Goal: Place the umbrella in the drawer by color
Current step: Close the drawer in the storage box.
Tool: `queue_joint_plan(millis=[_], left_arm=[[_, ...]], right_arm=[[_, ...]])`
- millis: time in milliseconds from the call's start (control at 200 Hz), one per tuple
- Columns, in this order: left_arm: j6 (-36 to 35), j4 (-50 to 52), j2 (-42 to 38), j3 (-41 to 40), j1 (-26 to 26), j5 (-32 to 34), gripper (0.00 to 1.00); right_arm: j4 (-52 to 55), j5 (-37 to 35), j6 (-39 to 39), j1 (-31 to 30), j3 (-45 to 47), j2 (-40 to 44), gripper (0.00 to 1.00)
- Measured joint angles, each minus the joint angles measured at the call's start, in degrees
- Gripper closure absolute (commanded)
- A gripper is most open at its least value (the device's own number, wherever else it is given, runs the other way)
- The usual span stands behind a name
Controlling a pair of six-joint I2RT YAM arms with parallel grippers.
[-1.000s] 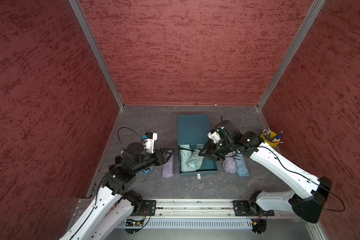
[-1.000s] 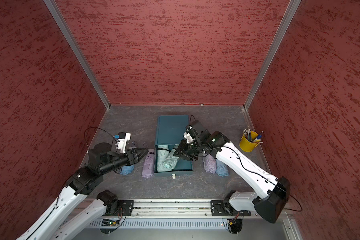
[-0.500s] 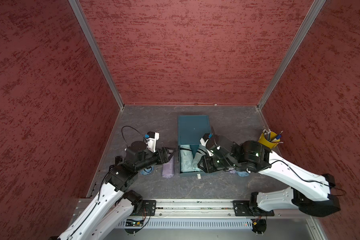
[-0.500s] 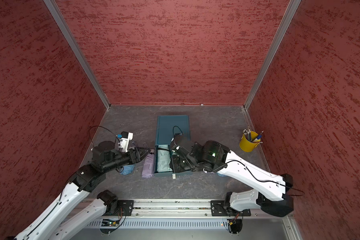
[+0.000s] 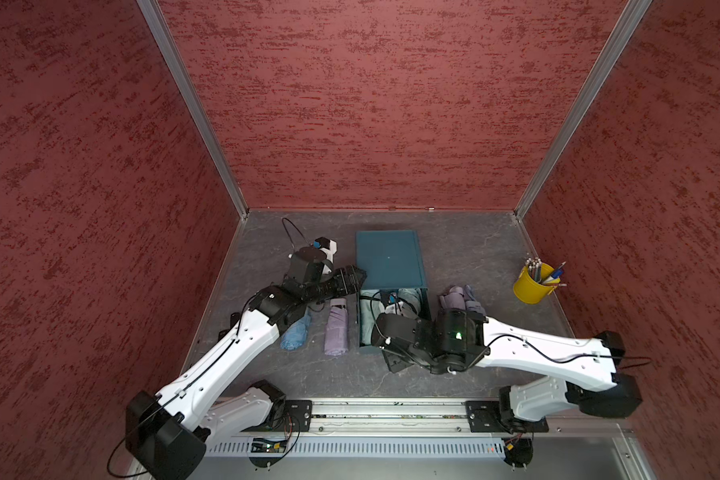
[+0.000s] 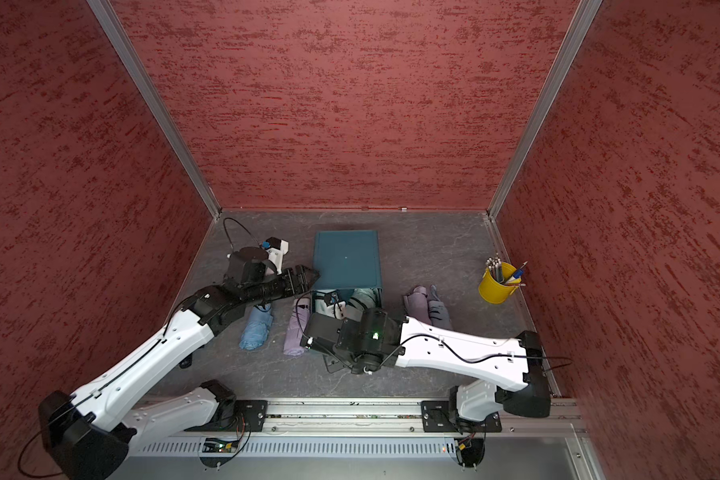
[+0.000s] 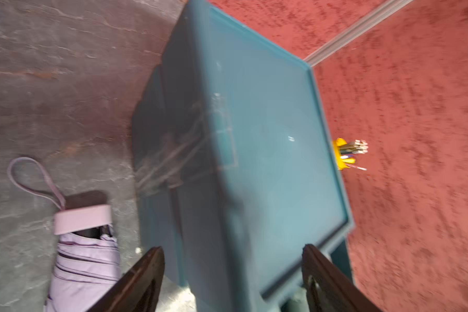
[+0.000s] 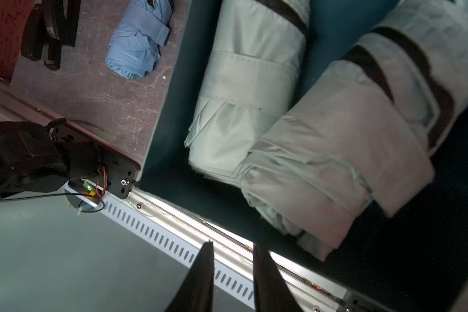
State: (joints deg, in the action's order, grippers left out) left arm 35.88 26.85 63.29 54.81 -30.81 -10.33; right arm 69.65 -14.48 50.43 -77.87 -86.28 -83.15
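The teal drawer cabinet (image 5: 389, 257) (image 6: 346, 257) (image 7: 276, 140) stands mid-table with its drawer (image 8: 162, 113) pulled out toward the front. Two pale green umbrellas (image 8: 249, 67) (image 8: 335, 140) lie side by side in it. A lilac umbrella (image 5: 336, 328) (image 7: 87, 259) and a blue umbrella (image 5: 296, 334) (image 8: 138, 46) lie left of the drawer. My left gripper (image 5: 361, 273) (image 7: 233, 250) is open wide at the cabinet's front left top corner, empty. My right gripper (image 5: 393, 362) (image 8: 231, 244) hangs at the drawer's front edge, jaws a narrow gap apart with nothing between.
A purple umbrella (image 5: 452, 297) and a grey-blue one (image 5: 474, 305) lie right of the drawer, partly under my right arm. A yellow cup of pencils (image 5: 531, 286) (image 7: 341, 154) stands at the far right. Red walls close three sides; the arm rail (image 8: 173, 240) runs along the front.
My right arm has drawn back from over the drawer's inside to its front edge, jaws narrower than a second ago. My left gripper has opened wider and shifted to the cabinet's corner.
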Motion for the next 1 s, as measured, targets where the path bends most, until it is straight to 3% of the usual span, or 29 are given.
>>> queue_joint_plan(millis=[160, 361, 601, 746, 997], left_arm=[[-1.42, -0.33, 3.93, 1.03, 0.22, 1.90, 0.26], [-2.97, -0.35, 4.04, 1.29, 0.44, 3.10, 0.30], [-4.11, -0.31, 4.04, 1.49, 0.96, 3.17, 0.32], [-4.46, -0.33, 4.04, 1.49, 1.29, 2.67, 0.32], [-4.48, -0.31, 4.04, 1.51, 2.32, 1.05, 0.33]], right_arm=[[0.17, -3.87, 1.60, -0.09, 0.15, 0.07, 0.67], [1.77, -7.32, 3.61, 2.14, 1.66, 0.07, 0.77], [5.97, -9.79, 6.29, 5.46, 2.05, 0.00, 0.80], [6.03, -11.08, 5.01, 4.26, 2.10, 0.94, 0.72], [-2.80, -15.67, 1.88, -11.43, 10.40, 10.91, 0.47]])
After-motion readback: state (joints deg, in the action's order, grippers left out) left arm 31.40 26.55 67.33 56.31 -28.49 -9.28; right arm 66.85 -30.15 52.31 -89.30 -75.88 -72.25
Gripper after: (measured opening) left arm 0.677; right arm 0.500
